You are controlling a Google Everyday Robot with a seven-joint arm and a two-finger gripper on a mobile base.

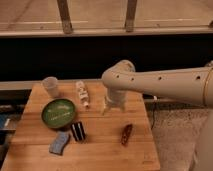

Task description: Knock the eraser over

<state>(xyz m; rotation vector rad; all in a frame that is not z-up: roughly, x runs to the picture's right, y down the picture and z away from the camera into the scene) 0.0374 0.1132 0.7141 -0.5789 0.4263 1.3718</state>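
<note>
The eraser [78,131], a small black block with thin white stripes, stands on the wooden table [100,150] just below and right of the green round dish [58,112]. My gripper [111,107] hangs from the white arm [165,85] over the table's middle, to the right of and behind the eraser, apart from it.
A blue-grey sponge-like pad [59,142] lies front left of the eraser. A reddish-brown oblong object [126,134] lies at the front right. A clear cup [50,86] and a white tube-like item [82,94] lie at the back. A dark wall runs behind the table.
</note>
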